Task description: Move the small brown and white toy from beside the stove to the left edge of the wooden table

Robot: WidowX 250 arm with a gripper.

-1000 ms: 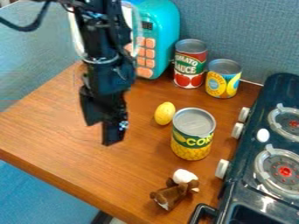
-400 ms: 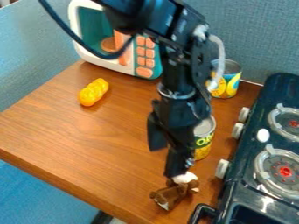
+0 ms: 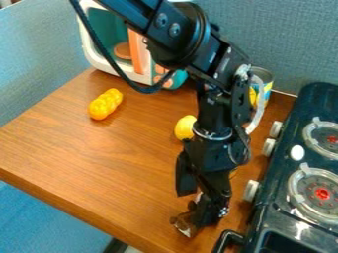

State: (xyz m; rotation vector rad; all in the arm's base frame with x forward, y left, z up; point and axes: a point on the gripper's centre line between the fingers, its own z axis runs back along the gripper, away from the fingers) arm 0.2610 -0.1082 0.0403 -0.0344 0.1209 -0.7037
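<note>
Black and two-fingered, the hand (image 3: 198, 208) hangs low over the near part of the desk (image 3: 99, 158), left of the stove, its fingers spread with a visible gap between them. It is open rather than clenched around anything. Right at its tips lies a small brown-and-white toy (image 3: 184, 225), near the desk's front edge; one finger covers much of it, and a little of its white part shows between the two fingers. Whether that finger touches the toy or merely passes in front of it, I cannot tell.

Just behind the hand and arm, a sliver of yellow shows from something mostly hidden. Farther back, beside the arm, sits a smooth yellow egg-shaped piece (image 3: 184, 128). Well to the left of that lies a lumpy yellow-orange piece (image 3: 104, 105), set at a slant on the wood.

At the back, a can with a blue and yellow label (image 3: 268, 87) stands upright, partly behind the arm. The white and teal toy microwave (image 3: 97, 55) stands at the rear left, the arm and its cable crossing in front. Along the right side runs the dark stove (image 3: 276, 202), with pale knobs and two round burners.
</note>
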